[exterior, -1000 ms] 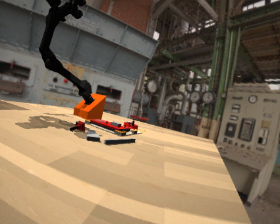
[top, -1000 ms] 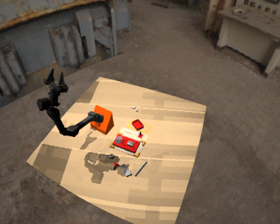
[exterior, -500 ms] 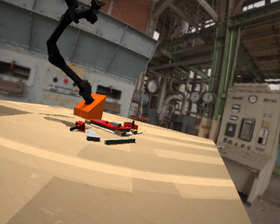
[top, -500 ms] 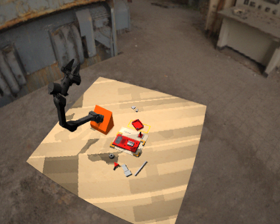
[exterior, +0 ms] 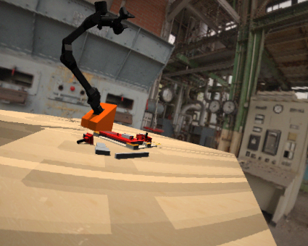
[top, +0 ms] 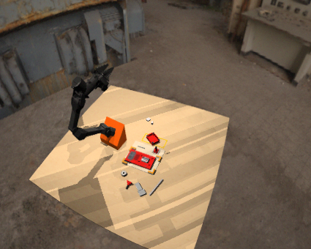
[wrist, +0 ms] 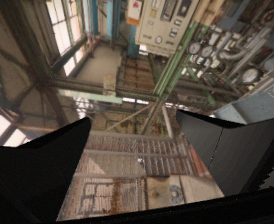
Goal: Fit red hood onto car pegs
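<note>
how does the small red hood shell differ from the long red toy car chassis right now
The small red hood shell lies inside a yellow outline on the table, while the long red toy car chassis sits in the pale jig. The hood is short and boxy; the chassis is longer, with a grey engine block on it. Both are red.

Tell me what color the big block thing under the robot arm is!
The block is bright orange, best seen in the exterior view.
</note>
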